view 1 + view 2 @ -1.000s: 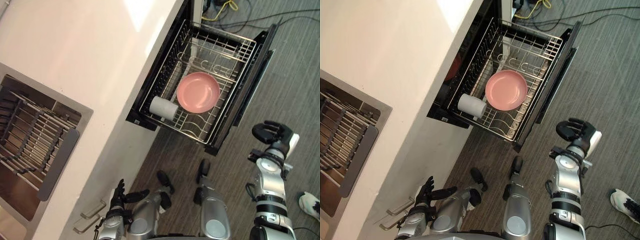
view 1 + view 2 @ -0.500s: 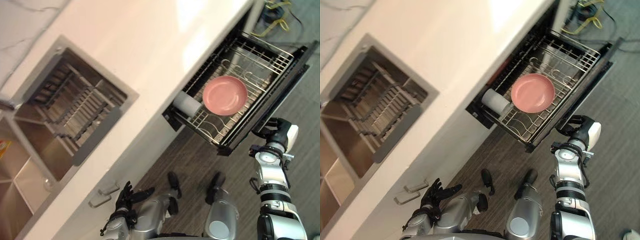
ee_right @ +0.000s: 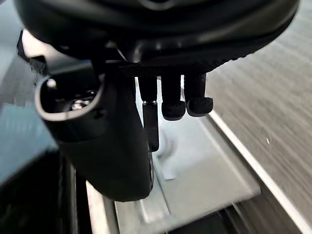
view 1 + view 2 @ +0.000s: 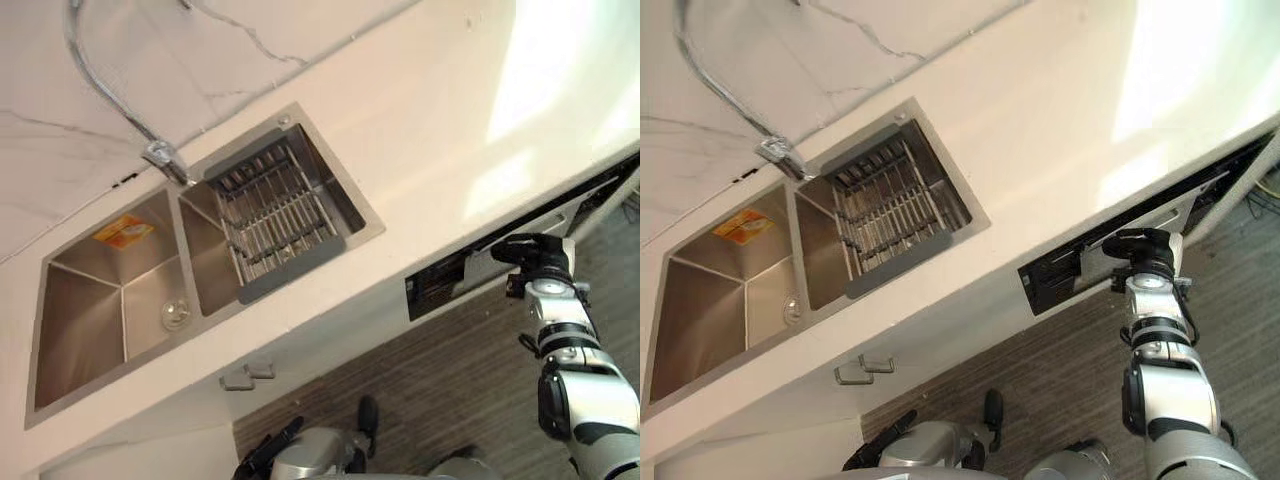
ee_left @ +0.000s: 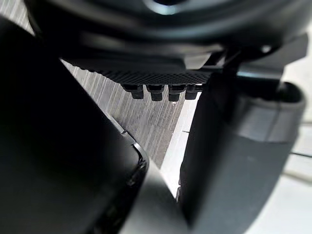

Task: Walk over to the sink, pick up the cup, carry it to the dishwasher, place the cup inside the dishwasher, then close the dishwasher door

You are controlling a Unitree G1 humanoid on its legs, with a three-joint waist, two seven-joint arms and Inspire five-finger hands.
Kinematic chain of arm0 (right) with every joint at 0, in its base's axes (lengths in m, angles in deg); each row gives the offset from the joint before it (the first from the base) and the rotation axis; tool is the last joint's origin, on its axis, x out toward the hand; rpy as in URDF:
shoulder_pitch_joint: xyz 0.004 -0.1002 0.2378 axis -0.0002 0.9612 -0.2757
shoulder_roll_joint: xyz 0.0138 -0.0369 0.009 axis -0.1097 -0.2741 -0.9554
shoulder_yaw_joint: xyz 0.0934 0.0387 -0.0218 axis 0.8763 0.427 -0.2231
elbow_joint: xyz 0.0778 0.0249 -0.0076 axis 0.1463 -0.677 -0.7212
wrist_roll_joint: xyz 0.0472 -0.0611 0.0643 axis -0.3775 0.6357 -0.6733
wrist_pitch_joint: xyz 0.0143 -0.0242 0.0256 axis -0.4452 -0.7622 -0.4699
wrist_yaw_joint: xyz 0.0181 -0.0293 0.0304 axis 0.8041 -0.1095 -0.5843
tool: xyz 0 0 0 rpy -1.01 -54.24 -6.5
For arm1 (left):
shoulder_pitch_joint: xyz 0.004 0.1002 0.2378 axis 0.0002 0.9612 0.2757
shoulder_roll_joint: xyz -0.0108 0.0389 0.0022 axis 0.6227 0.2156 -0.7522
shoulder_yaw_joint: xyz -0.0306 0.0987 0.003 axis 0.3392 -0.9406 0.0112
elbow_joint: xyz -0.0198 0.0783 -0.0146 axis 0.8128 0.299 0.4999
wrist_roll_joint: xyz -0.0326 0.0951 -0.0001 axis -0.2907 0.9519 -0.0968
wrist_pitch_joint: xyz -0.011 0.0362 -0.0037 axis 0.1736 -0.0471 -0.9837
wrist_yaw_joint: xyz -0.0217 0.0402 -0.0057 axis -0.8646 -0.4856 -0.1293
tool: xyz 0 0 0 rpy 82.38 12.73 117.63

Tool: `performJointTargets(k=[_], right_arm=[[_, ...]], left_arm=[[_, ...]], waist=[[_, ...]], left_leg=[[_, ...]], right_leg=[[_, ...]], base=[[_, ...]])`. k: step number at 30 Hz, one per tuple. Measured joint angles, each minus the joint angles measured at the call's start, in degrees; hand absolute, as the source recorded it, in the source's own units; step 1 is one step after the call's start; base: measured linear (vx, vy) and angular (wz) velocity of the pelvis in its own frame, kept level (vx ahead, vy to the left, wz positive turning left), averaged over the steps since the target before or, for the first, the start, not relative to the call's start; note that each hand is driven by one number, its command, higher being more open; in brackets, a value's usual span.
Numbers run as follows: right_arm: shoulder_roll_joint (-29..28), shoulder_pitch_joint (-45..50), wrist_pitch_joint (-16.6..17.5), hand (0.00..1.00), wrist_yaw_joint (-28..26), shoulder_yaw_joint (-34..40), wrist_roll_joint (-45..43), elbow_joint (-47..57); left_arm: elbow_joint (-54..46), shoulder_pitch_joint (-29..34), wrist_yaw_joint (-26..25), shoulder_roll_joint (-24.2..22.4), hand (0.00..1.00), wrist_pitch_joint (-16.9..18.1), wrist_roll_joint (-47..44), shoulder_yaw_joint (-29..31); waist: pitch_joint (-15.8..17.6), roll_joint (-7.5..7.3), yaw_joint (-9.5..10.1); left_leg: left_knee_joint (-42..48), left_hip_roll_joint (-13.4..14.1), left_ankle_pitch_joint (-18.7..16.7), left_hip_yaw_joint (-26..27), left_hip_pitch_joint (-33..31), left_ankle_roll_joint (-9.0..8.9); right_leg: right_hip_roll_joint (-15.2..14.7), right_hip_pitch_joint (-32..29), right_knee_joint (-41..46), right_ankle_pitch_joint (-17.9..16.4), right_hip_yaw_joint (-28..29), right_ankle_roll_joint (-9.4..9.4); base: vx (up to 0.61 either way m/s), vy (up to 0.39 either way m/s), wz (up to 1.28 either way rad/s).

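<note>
The dishwasher drawer [image 4: 560,215] is pushed almost fully in under the white counter, with a dark slit [image 4: 1050,280] left at its near corner. Its rack and contents are hidden inside. My right hand [image 4: 530,252] rests against the drawer's front, fingers [image 3: 173,100] curled and touching the pale front panel [image 3: 204,165], holding nothing. My left hand [image 4: 268,455] hangs low by the cabinet front with relaxed fingers and nothing in it.
A double steel sink [image 4: 90,310] is set in the counter, with a drain rack [image 4: 275,215] in its right basin and a curved faucet [image 4: 110,90] behind. Two cabinet handles [image 4: 245,375] sit below. Grey wood floor [image 4: 450,400] lies in front.
The camera has swung towards the sink. The drawer has gone from pulled out to nearly shut, with my right hand on its front; the pink plate and white cup went in with it.
</note>
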Motion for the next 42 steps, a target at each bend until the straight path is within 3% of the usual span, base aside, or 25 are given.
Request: performJointTargets(k=[4, 9, 14, 19, 23, 28, 31, 32, 33, 34, 35, 36, 37, 39, 41, 42], right_arm=[[-1.4, 1.9, 1.5, 1.0, -5.4, 0.5, -10.4, -1.0], [-11.4, 12.3, 7.9, 1.0, -16.8, 8.1, -28.3, 2.2], [-21.2, 27.0, 11.5, 1.0, -24.0, 14.5, -34.0, 0.5], [-25.1, 38.4, 15.0, 1.0, -22.4, 21.0, -22.7, -7.0], [-25.8, 44.7, 15.3, 1.0, -16.5, 25.5, -15.7, -9.0], [-26.8, 46.1, 12.3, 1.0, -8.9, 27.0, -12.2, -8.9], [-27.5, 46.0, 9.0, 1.0, -8.9, 27.0, -10.1, -8.5], [-28.2, 46.0, 8.7, 1.0, -9.3, 26.9, -8.6, -8.4], [-28.6, 45.7, 8.4, 1.0, -9.6, 26.8, -7.8, -8.4], [-29.2, 45.4, 7.8, 1.0, -9.7, 26.3, -7.6, -8.4], [-29.6, 45.3, 7.6, 1.0, -9.8, 26.0, -7.5, -8.4], [-30.5, 44.2, 7.6, 1.0, -9.9, 25.6, -6.6, -8.4], [-30.6, 43.6, 7.5, 1.0, -10.3, 25.1, -6.5, -8.3], [-30.5, 42.8, 7.6, 1.0, -10.5, 23.3, -5.6, -8.0], [-30.6, 42.1, 7.8, 1.0, -10.5, 22.0, -5.4, -7.7], [-30.6, 42.1, 7.8, 1.0, -10.4, 21.9, -5.4, -7.7]], left_arm=[[1.1, 0.2, 1.1, 0.5, 1.0, 0.0, 0.0, 0.1], [2.7, 0.4, 2.1, 1.1, 1.0, 1.9, 0.0, 0.2], [4.9, 0.4, 3.2, 1.8, 1.0, 3.0, 0.1, 2.4], [6.4, 0.0, 3.2, 3.0, 1.0, 3.0, 3.2, 4.8], [7.5, -0.6, 3.0, 4.6, 1.0, 2.3, 6.3, 6.4], [7.3, -0.6, 2.1, 5.8, 1.0, 0.9, 6.3, 8.1], [7.3, -0.3, 1.8, 6.1, 1.0, 0.9, 6.3, 9.1], [7.3, -0.1, 1.7, 6.1, 1.0, 1.0, 6.3, 9.0], [7.4, -0.3, 1.3, 6.2, 1.0, 1.3, 6.3, 8.9], [7.4, -0.4, 0.8, 6.2, 1.0, 1.9, 6.2, 8.2], [7.1, -0.4, 0.6, 6.1, 1.0, 2.1, 6.0, 8.0], [7.0, -0.7, -0.5, 6.2, 1.0, 2.2, 5.2, 7.8], [7.1, -0.9, -1.3, 6.1, 1.0, 2.2, 4.8, 7.8], [7.1, -1.0, -1.9, 6.1, 1.0, 2.0, 4.6, 7.7], [7.2, -1.0, -3.3, 6.0, 1.0, 1.6, 4.7, 7.9], [7.2, -1.0, -3.4, 5.9, 1.0, 1.6, 4.7, 8.0]], waist=[[-0.5, -1.39, -0.28], [-1.5, -3.35, -1.06], [-2.8, -6.2, -2.11], [-3.0, -8.21, -4.55], [-4.3, -10.63, -6.39], [-5.4, -13.12, -6.43], [-6.3, -14.64, -6.08], [-6.6, -15.35, -6.01], [-6.4, -15.48, -6.45], [-6.4, -15.49, -6.76], [-6.4, -15.43, -6.72], [-6.2, -14.45, -6.66], [-6.2, -14.42, -6.9], [-6.2, -14.28, -7.19], [-6.2, -14.25, -7.34], [-6.2, -14.24, -7.48]], left_leg=[[-1.1, 0.8, 0.5, 0.5, 1.1, -0.71], [-2.5, 2.2, 0.9, 2.2, 2.5, -1.8], [-2.8, 2.9, 0.5, 3.5, 2.9, -2.38], [-2.9, 3.7, -0.1, 6.4, 4.1, -3.25], [-3.0, 4.6, -0.7, 7.5, 4.7, -2.78], [-3.0, 4.0, -1.5, 8.0, 4.9, -1.46], [-2.9, 2.2, -2.2, 7.8, 5.2, -0.47], [-2.9, 1.4, -3.4, 6.5, 5.4, 1.3], [-2.8, 0.7, -3.7, 4.9, 5.8, 1.93], [-2.4, 0.3, -3.8, 3.0, 5.9, 2.22], [-2.2, 0.6, -3.7, 2.2, 6.3, 2.48], [-1.8, 1.8, -3.2, 0.0, 7.3, 2.91], [-1.4, 2.6, -3.2, -1.2, 7.4, 2.9], [-1.4, 3.7, -3.2, -3.0, 7.8, 2.68], [-1.5, 3.9, -3.8, -5.3, 9.5, 2.02], [-1.4, 3.7, -4.1, -6.0, 10.0, 2.03]], right_leg=[[1.5, 1.0, -1.8, 0.1, 0.1, -0.02], [4.0, 1.5, -4.8, 0.9, 1.6, -0.25], [5.2, 1.6, -6.4, 1.5, 2.7, -0.34], [7.4, 2.0, -9.5, 3.6, 5.5, -0.73], [9.4, 2.6, -12.5, 5.0, 6.8, -1.12], [8.9, 2.5, -11.9, 3.8, 7.0, -0.64], [6.2, 2.5, -9.3, 2.6, 6.7, 2.22], [5.1, 2.4, -6.5, 2.4, 8.5, 3.3], [4.7, 2.1, -4.1, 3.3, 13.9, 3.14], [5.1, 1.2, -1.4, 5.1, 19.8, 2.0], [5.4, 0.6, 0.2, 6.0, 21.8, 0.75], [8.1, -0.4, 1.5, 4.6, 26.3, 0.49], [11.5, -0.2, -1.0, 2.3, 28.3, 0.37], [17.1, 0.3, -8.2, 0.9, 30.4, 0.13], [23.2, 1.5, -21.1, 3.5, 33.9, -0.39], [24.2, 1.4, -22.9, 4.7, 35.6, -0.58]], base=[[0.0, -0.067, -0.09], [-0.03, -0.048, -0.17], [-0.01, -0.014, -0.16], [-0.02, 0.011, -0.33], [-0.05, 0.003, -0.22], [-0.03, 0.025, -0.01], [0.04, 0.074, 0.27], [0.13, 0.078, 0.47], [0.2, 0.117, 0.8], [0.2, 0.105, 0.79], [0.26, 0.108, 0.82], [0.21, 0.04, 0.67], [0.22, 0.008, 0.66], [0.12, -0.01, 0.54], [0.15, -0.036, 0.57], [0.19, -0.07, 0.6]])
